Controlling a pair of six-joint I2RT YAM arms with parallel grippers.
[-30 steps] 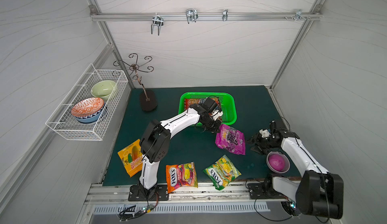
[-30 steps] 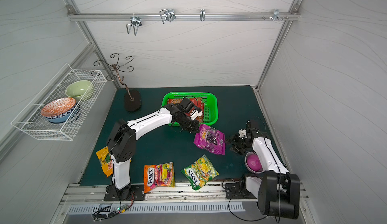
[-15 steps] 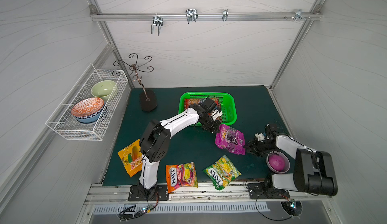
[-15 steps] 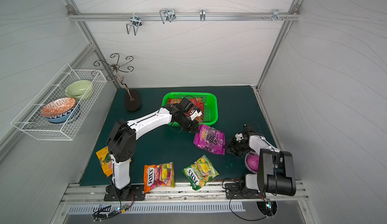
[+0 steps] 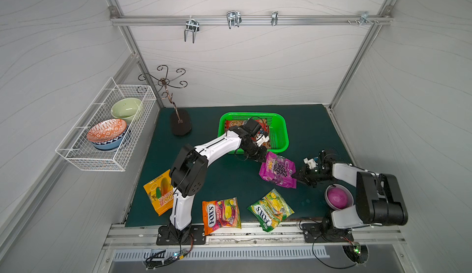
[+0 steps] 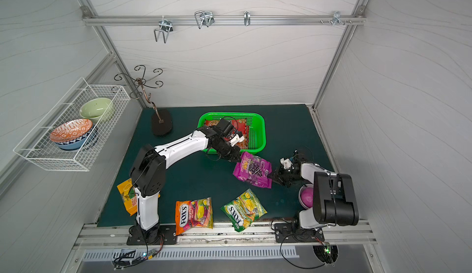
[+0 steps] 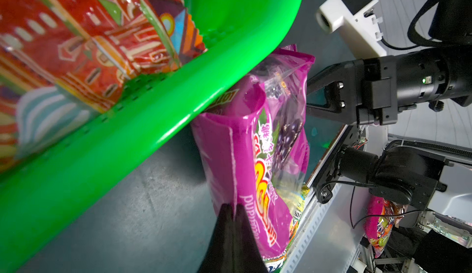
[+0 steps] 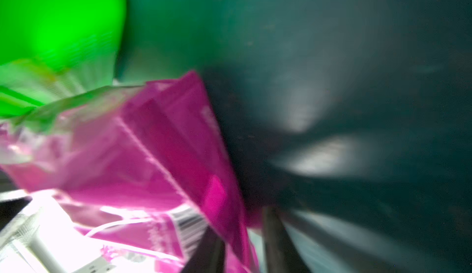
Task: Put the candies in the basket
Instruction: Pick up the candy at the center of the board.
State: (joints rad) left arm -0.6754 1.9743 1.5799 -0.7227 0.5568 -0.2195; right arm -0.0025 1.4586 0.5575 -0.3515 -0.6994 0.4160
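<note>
Left gripper point(image 7: 231, 208): jaws pressed together on one edge of the purple grape bag point(image 5: 278, 169), which I see standing up off the mat point(image 5: 224, 177) just outside the near corner of the green basket point(image 5: 282, 131). Right gripper point(image 8: 241, 223): jaws a little apart, straddling the bag's opposite edge; that wrist view is blurred, so I cannot tell whether the pads touch the plastic. Basket contents: red patterned bags point(image 5: 235, 125), lying flat. On the mat near the front rail: an orange FOX'S bag point(image 5: 221, 214) and a green FOX'S bag point(image 5: 270, 209), side by side but apart. Yellow-orange bag point(image 5: 158, 192): at the mat's edge beside the left arm's base. Purple-lined bowl point(image 5: 338, 197): beside the right arm.
</note>
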